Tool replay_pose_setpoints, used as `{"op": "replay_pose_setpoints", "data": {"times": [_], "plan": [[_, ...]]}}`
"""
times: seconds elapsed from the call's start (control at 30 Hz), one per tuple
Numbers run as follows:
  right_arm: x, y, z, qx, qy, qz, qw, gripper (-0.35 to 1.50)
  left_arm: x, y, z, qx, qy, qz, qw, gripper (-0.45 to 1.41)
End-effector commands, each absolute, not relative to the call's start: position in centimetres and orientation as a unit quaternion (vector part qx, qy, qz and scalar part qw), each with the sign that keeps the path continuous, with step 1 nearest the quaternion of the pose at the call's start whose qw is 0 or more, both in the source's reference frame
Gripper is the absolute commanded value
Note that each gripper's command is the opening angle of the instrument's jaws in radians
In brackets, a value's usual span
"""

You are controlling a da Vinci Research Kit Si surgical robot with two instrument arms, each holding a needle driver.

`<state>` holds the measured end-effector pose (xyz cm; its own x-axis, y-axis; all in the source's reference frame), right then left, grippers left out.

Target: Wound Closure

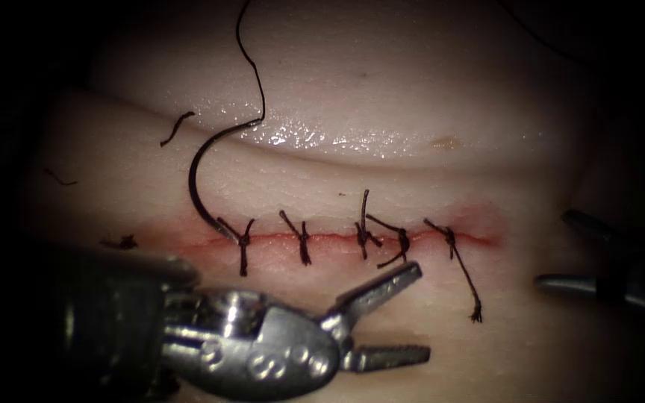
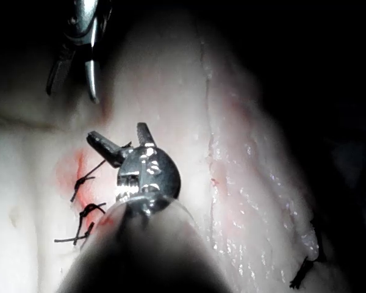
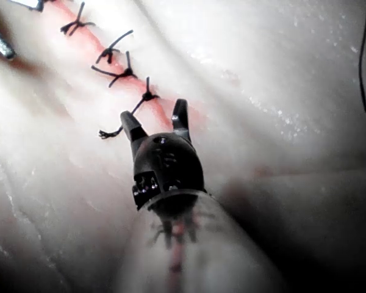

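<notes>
Lying free upper left of centre, the needle arcs on the tissue, its tip at the leftmost stitch of the cut — thread trailing upward. Left tool, lower centre, jaws spread, empty, is nearer — needle up-left of it. Right tool, far right, parted, holding nothing.
</notes>
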<state>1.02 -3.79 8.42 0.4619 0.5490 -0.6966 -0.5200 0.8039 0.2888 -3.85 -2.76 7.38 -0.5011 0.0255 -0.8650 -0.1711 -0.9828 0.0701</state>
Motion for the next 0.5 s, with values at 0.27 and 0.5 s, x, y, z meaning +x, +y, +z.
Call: {"op": "replay_pose_setpoints", "data": {"times": [0.27,0.5], "plan": [[1.10,-3.88,8.50,0.017,0.416,0.311,0.854,0.91,-4.12,-2.71,7.91,-0.459,0.073,0.884,0.045,0.52],[1.11,-3.88,8.50,0.015,0.416,0.309,0.855,0.88,-4.21,-2.75,8.23,-0.441,0.062,0.895,0.038,0.52]]}}
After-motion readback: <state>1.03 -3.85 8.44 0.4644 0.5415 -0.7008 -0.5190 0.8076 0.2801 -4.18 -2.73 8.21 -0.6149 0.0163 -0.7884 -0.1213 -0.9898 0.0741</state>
